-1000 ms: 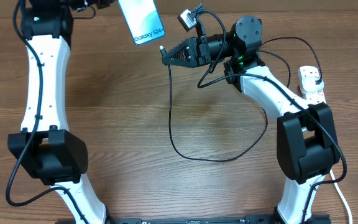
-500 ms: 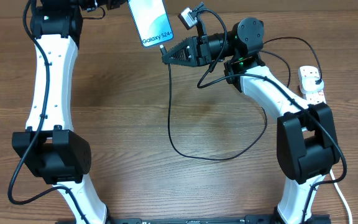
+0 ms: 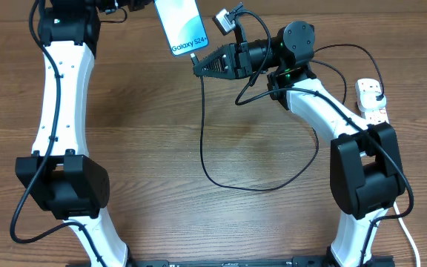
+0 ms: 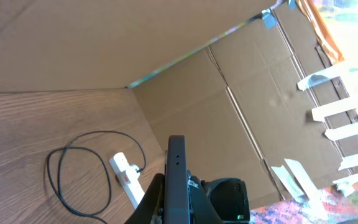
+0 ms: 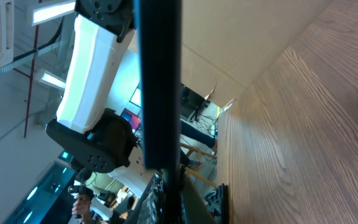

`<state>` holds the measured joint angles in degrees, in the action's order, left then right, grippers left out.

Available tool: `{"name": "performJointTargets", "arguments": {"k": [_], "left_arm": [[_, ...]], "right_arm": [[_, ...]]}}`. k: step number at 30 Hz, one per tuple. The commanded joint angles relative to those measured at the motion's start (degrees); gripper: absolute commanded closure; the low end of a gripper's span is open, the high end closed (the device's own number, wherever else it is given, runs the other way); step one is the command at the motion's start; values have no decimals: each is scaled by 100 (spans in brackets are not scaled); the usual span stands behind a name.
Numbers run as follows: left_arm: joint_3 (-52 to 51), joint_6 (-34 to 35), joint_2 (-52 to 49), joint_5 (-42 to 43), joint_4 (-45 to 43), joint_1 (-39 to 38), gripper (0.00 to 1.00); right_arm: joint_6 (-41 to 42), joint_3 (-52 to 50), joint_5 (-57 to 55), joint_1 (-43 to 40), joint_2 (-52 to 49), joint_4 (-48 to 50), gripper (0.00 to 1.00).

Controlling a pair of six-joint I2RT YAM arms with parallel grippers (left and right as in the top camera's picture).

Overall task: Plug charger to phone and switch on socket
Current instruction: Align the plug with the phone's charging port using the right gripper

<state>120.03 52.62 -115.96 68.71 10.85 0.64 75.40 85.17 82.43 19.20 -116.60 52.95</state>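
The phone [image 3: 181, 26], its screen lit blue with "Galaxy S24+", is held in the air at the back of the table by my left gripper [image 3: 148, 4], which is shut on its top end. My right gripper [image 3: 201, 65] is shut on the charger's connector tip [image 3: 194, 57], which is just short of the phone's lower edge. The charger's black cable [image 3: 221, 182] hangs down, loops over the table and runs to its plug in the white socket [image 3: 373, 104] at the right edge. In the left wrist view the phone [image 4: 176, 174] is edge-on between the fingers. In the right wrist view the phone [image 5: 159, 81] is edge-on above my right gripper [image 5: 169, 199].
A brown cardboard wall [image 4: 241, 81] stands behind the table. The socket [image 4: 126, 180] and the cable loop [image 4: 73, 186] lie on the wooden tabletop [image 3: 147, 163]. The socket's thick white cord [image 3: 410, 237] runs off the front right.
My left gripper has carried the phone to the right, until its lower edge was just short of the connector tip. My right gripper has stayed where it was.
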Motion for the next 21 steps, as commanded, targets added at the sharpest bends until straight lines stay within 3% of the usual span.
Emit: {"name": "performJointTargets", "arguments": {"k": [1,21], "left_arm": [[87,116,-2,-26,-37,-83,96],[87,-85,-2,-9,-37,7,95]], "right_arm": [[-20,79,-76,-15,-22,61,96],[-22,79,-35,-22,-22,66,96]]}}
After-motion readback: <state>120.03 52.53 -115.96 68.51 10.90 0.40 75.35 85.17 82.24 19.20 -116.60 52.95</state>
